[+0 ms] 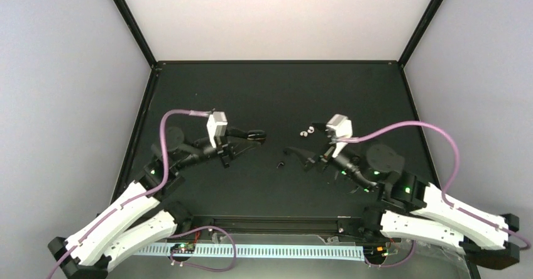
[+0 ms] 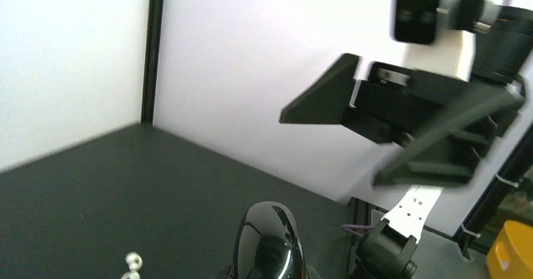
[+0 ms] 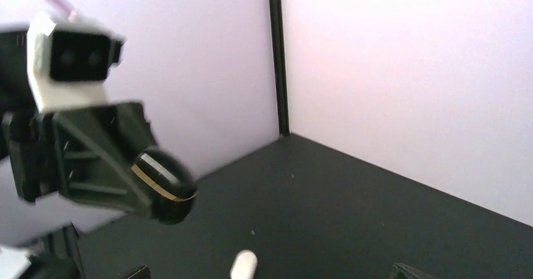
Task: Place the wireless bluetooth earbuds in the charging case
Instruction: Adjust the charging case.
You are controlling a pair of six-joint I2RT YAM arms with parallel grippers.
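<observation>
My left gripper (image 1: 250, 136) is shut on a glossy black pebble-shaped charging case (image 1: 257, 133), held just above the table; the case (image 2: 270, 241) fills the bottom of the left wrist view. A white pair of earbuds (image 1: 306, 132) lies on the mat to the right of the case, also seen as white earbuds (image 2: 133, 263). A tiny dark bud (image 1: 280, 164) lies nearer the front. My right gripper (image 1: 307, 141) stands open above the white earbuds. In the right wrist view a white earbud (image 3: 244, 265) lies beyond my open fingertips (image 3: 135, 273), with the held case (image 3: 162, 190) at left.
The black table mat (image 1: 276, 90) is bordered by a black frame and white walls. The two arms face each other near the middle, their grippers a short way apart. A yellow object (image 2: 512, 254) sits off the table at the right.
</observation>
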